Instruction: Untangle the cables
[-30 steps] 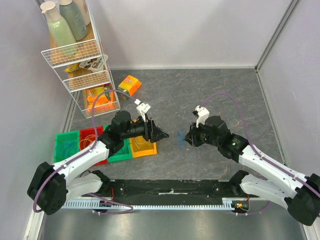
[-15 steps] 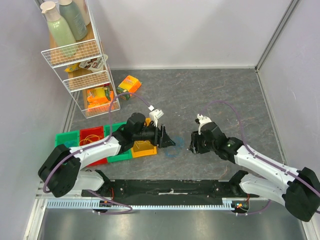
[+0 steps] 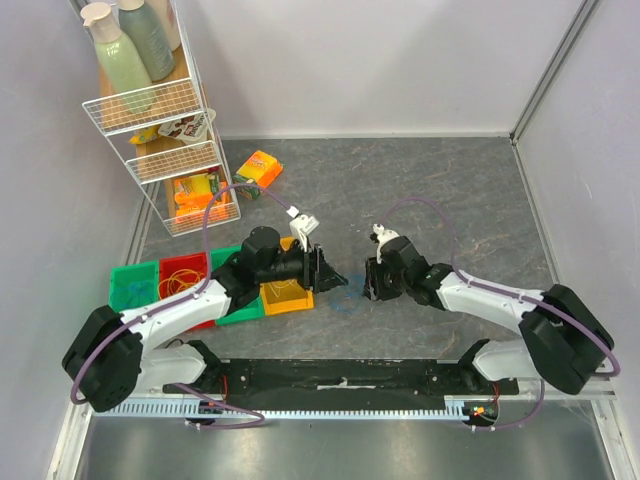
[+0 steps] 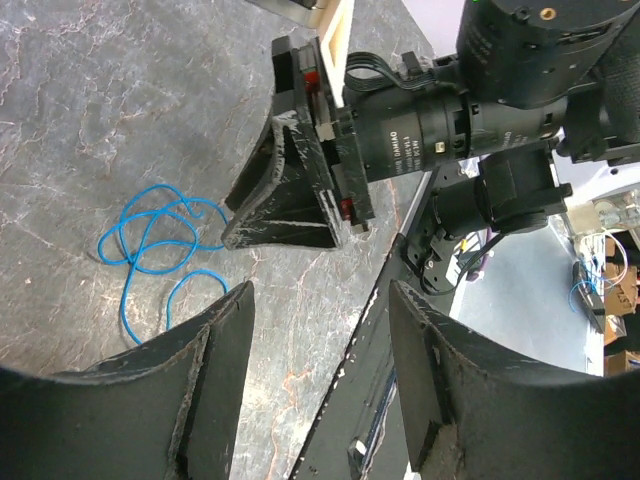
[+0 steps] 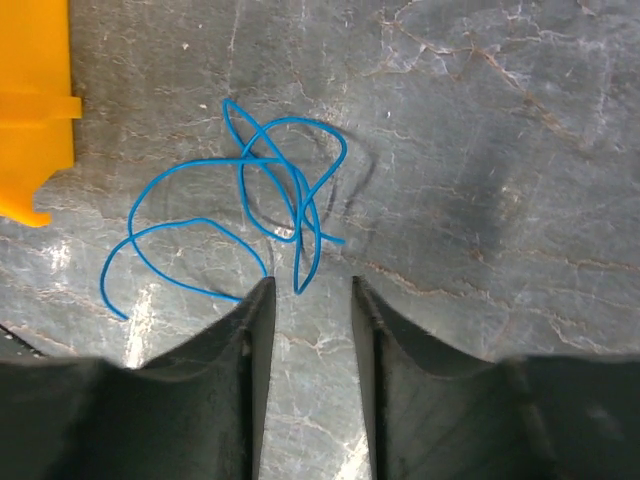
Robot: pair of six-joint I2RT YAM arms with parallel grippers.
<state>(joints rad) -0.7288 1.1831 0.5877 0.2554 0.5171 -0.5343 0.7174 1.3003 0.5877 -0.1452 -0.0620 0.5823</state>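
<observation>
A single blue cable (image 3: 346, 297) lies in loose crossed loops on the grey table between my two grippers. The right wrist view shows the blue cable (image 5: 250, 205) just ahead of my right gripper (image 5: 311, 288), which is open, with one loop end reaching close to the gap but not inside it. My left gripper (image 4: 318, 300) is open and empty, and the blue cable (image 4: 150, 245) lies to its right. From above, the left gripper (image 3: 335, 278) and right gripper (image 3: 368, 280) face each other close together. A yellow cable loop (image 3: 178, 284) rests in the red bin (image 3: 183, 264).
A row of bins stands at the left: green bin (image 3: 133, 290), red, another green (image 3: 238, 310) and a yellow bin (image 3: 285, 300). A white wire rack (image 3: 160, 130) with bottles stands at the back left. An orange packet (image 3: 258, 170) lies beside it.
My right gripper has opened, and the blue cable it was holding up now lies on the table. The right arm moved left and lower. The left gripper came right, toward the cable.
</observation>
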